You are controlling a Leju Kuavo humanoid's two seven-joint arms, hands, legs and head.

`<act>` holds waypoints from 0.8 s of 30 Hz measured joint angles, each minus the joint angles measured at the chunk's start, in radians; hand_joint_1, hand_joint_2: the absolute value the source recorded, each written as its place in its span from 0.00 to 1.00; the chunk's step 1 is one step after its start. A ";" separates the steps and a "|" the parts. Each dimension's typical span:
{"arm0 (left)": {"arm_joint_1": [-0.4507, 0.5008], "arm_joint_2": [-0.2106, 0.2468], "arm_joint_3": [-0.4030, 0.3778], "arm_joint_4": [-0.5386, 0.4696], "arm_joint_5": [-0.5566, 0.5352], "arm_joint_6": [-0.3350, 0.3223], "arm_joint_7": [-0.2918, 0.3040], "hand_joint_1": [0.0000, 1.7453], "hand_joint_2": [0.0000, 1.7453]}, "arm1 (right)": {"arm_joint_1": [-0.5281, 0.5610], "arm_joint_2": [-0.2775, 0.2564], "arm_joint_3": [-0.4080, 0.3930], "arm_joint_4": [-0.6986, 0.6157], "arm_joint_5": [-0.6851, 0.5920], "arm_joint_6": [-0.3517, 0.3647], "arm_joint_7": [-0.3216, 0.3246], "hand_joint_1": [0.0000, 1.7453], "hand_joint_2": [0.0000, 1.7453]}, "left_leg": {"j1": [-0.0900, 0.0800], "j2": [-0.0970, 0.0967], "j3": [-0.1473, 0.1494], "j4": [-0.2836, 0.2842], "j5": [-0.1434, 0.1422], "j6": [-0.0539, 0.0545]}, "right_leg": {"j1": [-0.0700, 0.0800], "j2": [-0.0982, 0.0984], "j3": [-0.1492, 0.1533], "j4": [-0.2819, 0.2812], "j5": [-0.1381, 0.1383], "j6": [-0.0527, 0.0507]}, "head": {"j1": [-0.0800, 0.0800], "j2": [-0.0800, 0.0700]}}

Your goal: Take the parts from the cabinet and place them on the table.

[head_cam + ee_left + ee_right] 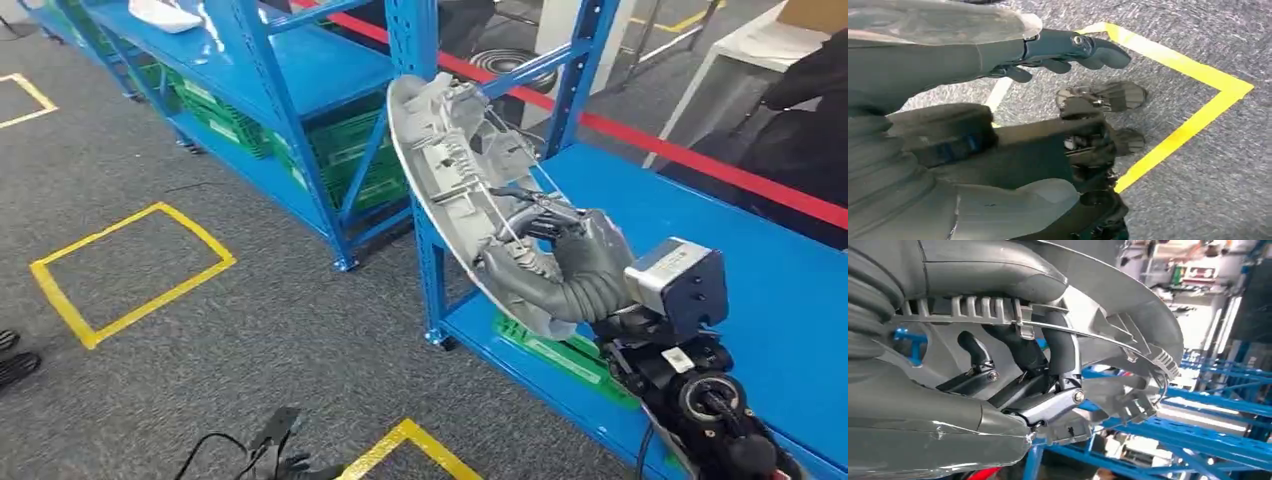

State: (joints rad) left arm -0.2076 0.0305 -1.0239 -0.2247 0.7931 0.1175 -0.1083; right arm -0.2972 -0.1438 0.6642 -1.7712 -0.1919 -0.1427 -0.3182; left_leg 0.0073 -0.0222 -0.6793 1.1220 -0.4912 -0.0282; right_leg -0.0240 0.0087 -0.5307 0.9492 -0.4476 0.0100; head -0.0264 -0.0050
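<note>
Grey plastic, ribbed on its inner face, the round part (455, 170) is held up in the air, tilted, just in front of the blue rack (420, 40). The right hand (560, 265) grips its lower rim, fingers (1060, 347) curled through the ribs. The left hand (1068, 50) hangs over the carpet (1193, 65), fingers loosely extended, holding nothing.

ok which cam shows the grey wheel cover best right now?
Head view: nearly the whole wheel cover shows, ribbed inner side up, gripped at its lower rim by the right hand. The right wrist view gives a close partial look at ribs and wire ring. The left wrist view looks at carpet and yellow tape.
</note>
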 joint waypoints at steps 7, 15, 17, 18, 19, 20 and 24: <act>0.002 0.002 0.000 0.000 0.000 0.000 0.000 0.00 1.00 | 0.001 0.000 0.000 0.000 0.000 -0.001 0.000 1.00 1.00 | 0.004 0.060 0.075 -0.132 0.085 0.004 | 0.006 -0.057 0.009 0.001 -0.010 0.006 | -0.014 0.000; -0.002 0.004 0.000 0.000 0.000 0.000 -0.006 0.00 1.00 | -0.003 0.000 -0.001 -0.011 0.000 0.007 -0.001 1.00 1.00 | -0.002 0.032 0.094 -0.178 0.087 0.053 | 0.008 -0.022 -0.043 0.139 -0.109 0.044 | 0.010 0.000; -0.002 0.003 0.000 0.000 0.000 -0.003 -0.006 0.00 1.00 | -0.002 0.000 -0.001 -0.015 -0.021 0.028 0.006 1.00 1.00 | -0.005 0.023 0.095 -0.177 0.085 0.056 | 0.008 -0.011 -0.129 0.313 -0.176 0.047 | 0.019 0.000; -0.001 0.003 0.000 0.000 0.000 -0.003 -0.006 0.00 1.00 | -0.002 0.000 -0.002 -0.017 -0.034 0.039 0.011 1.00 1.00 | -0.005 0.017 0.095 -0.177 0.085 0.057 | 0.008 -0.011 -0.151 0.346 -0.176 0.047 | 0.020 0.000; -0.001 0.004 0.000 0.000 0.000 -0.003 -0.006 0.00 1.00 | -0.001 -0.002 -0.002 -0.021 -0.045 0.048 0.015 1.00 1.00 | -0.005 0.012 0.096 -0.175 0.084 0.057 | 0.008 -0.011 -0.147 0.325 -0.150 0.047 | 0.020 0.000; -0.001 0.004 0.000 0.000 0.000 -0.003 -0.006 0.00 1.00 | -0.001 -0.002 -0.002 -0.030 -0.061 0.061 0.016 1.00 1.00 | -0.004 0.006 0.097 -0.172 0.081 0.056 | 0.007 -0.011 -0.121 0.260 -0.105 0.045 | 0.024 0.000; -0.001 0.003 0.000 0.000 0.000 -0.002 -0.006 0.00 1.00 | -0.005 -0.002 -0.002 -0.063 -0.071 0.078 0.013 1.00 1.00 | -0.010 -0.010 0.096 -0.156 0.071 0.043 | 0.012 -0.003 -0.017 0.019 -0.007 0.030 | 0.028 0.000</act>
State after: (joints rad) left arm -0.2089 0.0340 -1.0239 -0.2247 0.7931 0.1160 -0.1148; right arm -0.3019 -0.1461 0.6622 -1.8338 -0.2632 -0.0648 -0.3052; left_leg -0.0024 -0.0325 -0.5835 0.9664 -0.4201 0.0147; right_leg -0.0121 0.0057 -0.5474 0.9683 -0.4548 0.0396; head 0.0020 -0.0050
